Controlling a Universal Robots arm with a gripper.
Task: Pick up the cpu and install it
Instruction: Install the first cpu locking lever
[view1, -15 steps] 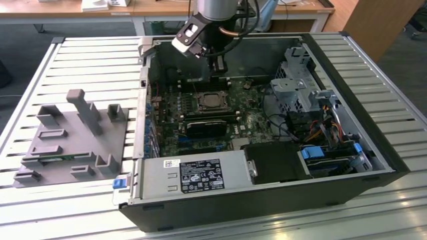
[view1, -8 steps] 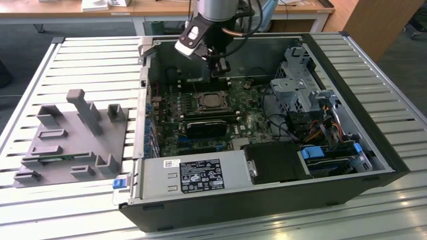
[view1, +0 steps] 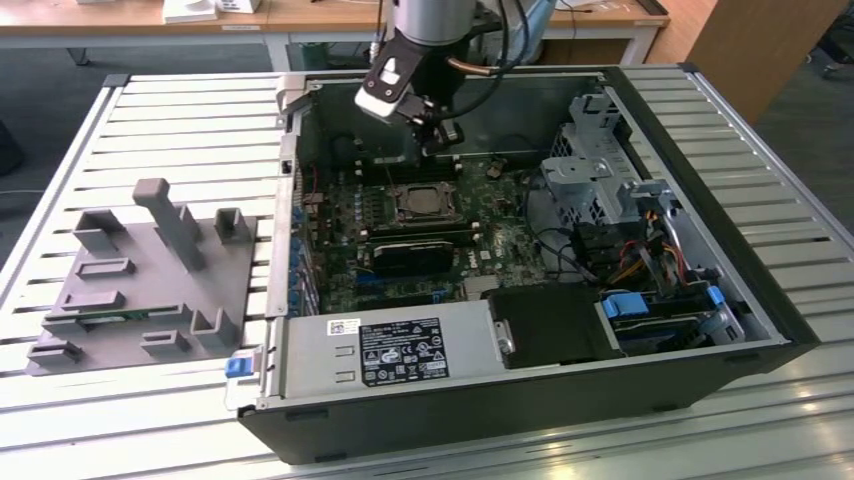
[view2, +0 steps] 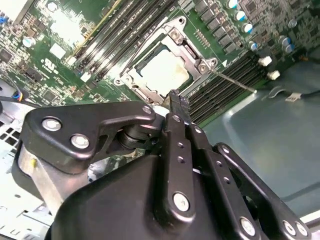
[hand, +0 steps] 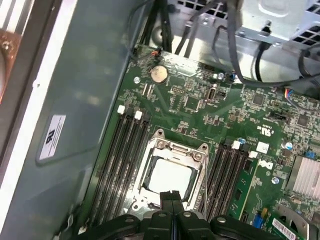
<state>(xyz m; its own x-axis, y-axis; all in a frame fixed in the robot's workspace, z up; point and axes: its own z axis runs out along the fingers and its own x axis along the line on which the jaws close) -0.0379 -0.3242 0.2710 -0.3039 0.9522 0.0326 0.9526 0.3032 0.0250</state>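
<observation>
The cpu (hand: 169, 177), a flat square chip with a pale silver top, lies inside the metal-framed socket (hand: 159, 145) on the green motherboard; it is also seen in the second wrist view (view2: 162, 72) and the exterior view (view1: 424, 203). My gripper (view1: 438, 135) hangs inside the open computer case, a little above the socket and toward the case's far wall. In both wrist views its two black fingers are pressed together with nothing between them, gripper (hand: 171, 196) and gripper (view2: 177, 102), just off the socket's edge.
Memory slots (hand: 122, 155) flank the socket on both sides. A drive cage (view1: 594, 165) with cables stands at the exterior view's right, and a power supply (view1: 387, 350) lies along the case's near side. A grey fixture (view1: 147, 275) lies on the slatted table at the exterior view's left.
</observation>
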